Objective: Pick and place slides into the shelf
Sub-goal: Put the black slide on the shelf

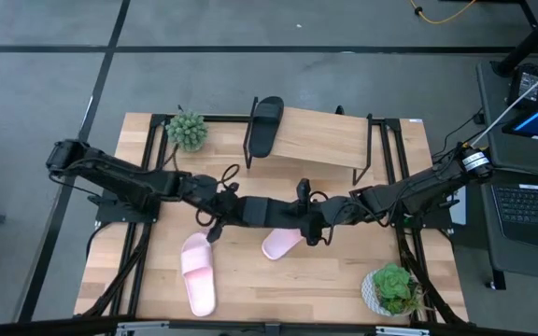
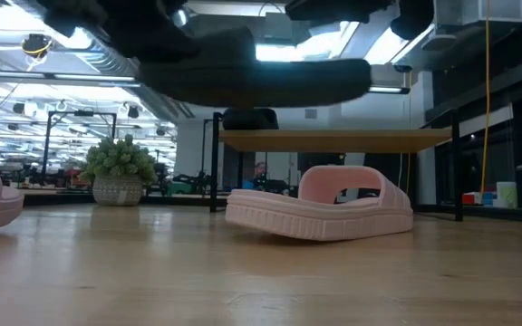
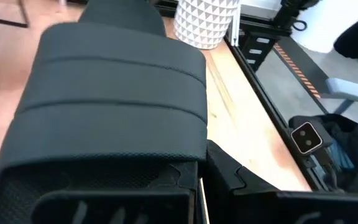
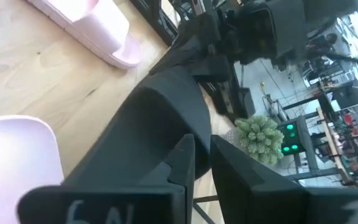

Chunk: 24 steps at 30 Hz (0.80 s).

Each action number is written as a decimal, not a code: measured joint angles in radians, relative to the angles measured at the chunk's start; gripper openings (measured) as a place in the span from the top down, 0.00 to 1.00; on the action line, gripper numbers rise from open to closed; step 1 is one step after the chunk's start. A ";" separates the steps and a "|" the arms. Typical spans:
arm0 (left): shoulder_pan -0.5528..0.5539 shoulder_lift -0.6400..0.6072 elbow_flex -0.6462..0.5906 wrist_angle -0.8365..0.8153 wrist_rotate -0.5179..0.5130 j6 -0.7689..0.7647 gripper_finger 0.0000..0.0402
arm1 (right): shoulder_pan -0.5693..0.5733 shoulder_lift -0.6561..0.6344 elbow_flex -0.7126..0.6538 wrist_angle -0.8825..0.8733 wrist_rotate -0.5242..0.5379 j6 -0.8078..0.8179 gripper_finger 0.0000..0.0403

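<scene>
Shelf (image 1: 320,135): low rack with light plank top and thin black frame, at the far middle of the wooden tabletop (image 1: 297,289); holds one black slide (image 1: 267,123), lying at its left end, partly over the edge.

Second black slide (image 1: 267,211): lifted above the table centre, held by the left arm; in the low view it hangs as a dark shape (image 2: 252,80) over the boards.

Left gripper (image 1: 224,207): at the slide's left end, fingers pinching the slide, strap (image 3: 114,93) filling the left wrist view.

Right gripper (image 1: 314,224): at the slide's right end, fingers not yet closed on the same black slide (image 4: 160,124).

Pink slide (image 1: 282,244): on the table just under the right gripper, ribbed sole visible in the low view (image 2: 324,210); not on the shelf.

Second pink slide (image 1: 197,273): near-left on the table, well apart from the shelf.

Potted plants: one at far left (image 1: 188,130) beside the shelf; one at near right (image 1: 392,289) in a white patterned pot.
</scene>
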 joint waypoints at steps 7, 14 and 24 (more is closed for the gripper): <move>0.052 0.089 0.110 -0.068 0.106 0.049 1.00 | 0.000 0.000 0.000 -0.025 -0.002 -0.006 0.87; 0.057 0.096 0.160 -0.127 0.106 0.087 1.00 | 0.001 0.000 0.000 -0.023 0.024 -0.015 0.87; 0.060 0.097 0.160 -0.131 0.105 0.091 0.99 | 0.006 0.000 0.000 -0.026 0.025 0.000 0.67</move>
